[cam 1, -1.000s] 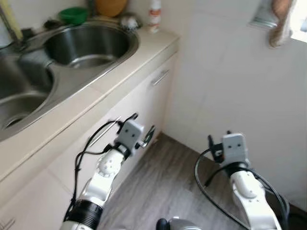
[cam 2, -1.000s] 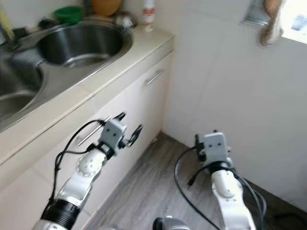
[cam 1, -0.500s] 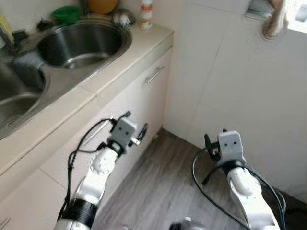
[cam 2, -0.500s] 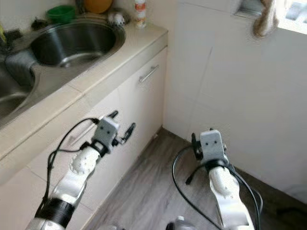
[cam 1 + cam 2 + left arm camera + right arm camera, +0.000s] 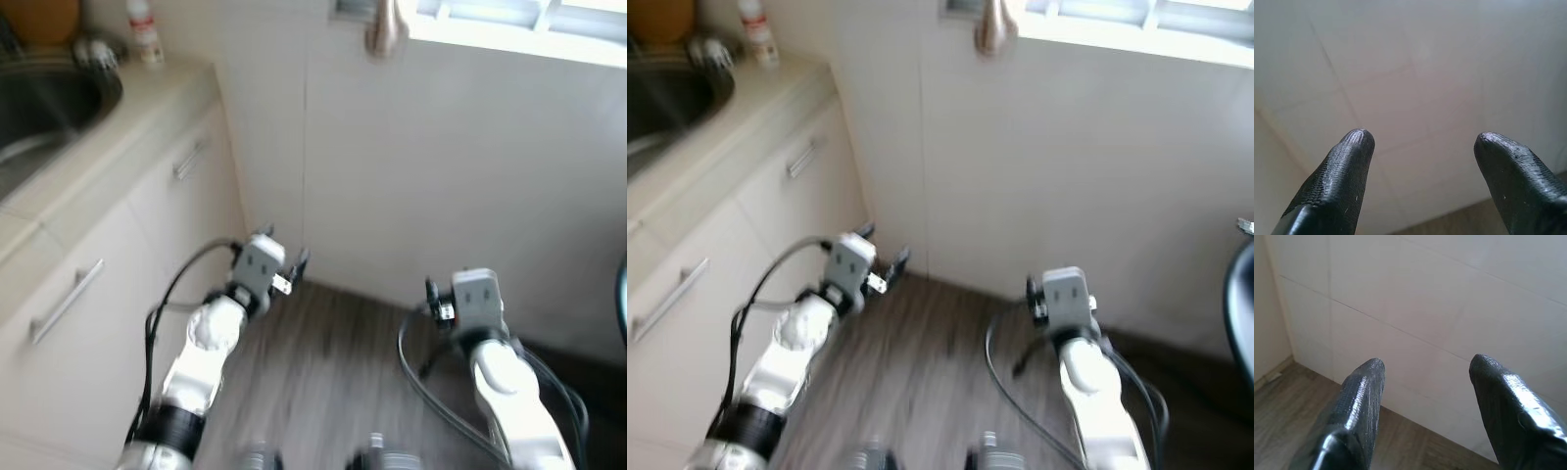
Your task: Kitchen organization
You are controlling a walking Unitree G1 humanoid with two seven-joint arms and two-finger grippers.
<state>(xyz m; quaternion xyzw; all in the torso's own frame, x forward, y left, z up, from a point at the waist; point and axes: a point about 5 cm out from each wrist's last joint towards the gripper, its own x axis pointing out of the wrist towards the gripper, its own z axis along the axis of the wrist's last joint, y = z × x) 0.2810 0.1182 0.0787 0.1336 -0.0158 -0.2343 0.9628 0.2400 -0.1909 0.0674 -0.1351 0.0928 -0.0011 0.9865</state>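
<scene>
My left gripper (image 5: 1422,139) is open and holds nothing; it points at the white tiled wall (image 5: 1415,73). In the eye views this gripper (image 5: 286,249) hangs low beside the cream cabinet front (image 5: 127,245). My right gripper (image 5: 1427,363) is also open and bare, facing the wall's foot where tiles meet the grey wood floor (image 5: 1283,396). The right arm's wrist (image 5: 474,296) hangs over the floor, a little short of the wall. A white bottle (image 5: 145,34) stands at the back of the counter (image 5: 118,127), beside the steel sink (image 5: 44,98).
Two cabinet handles (image 5: 191,159) (image 5: 67,299) stick out from the cabinet front on my left. A cloth (image 5: 385,24) hangs under the window ledge above. A dark rounded object (image 5: 1242,304) shows at the far right edge. Open floor (image 5: 333,362) lies between the arms.
The camera has swung right: the sink and counter slid to the left edge, and the tiled wall and window now face me. Both arms hang much as before, grippers open.
</scene>
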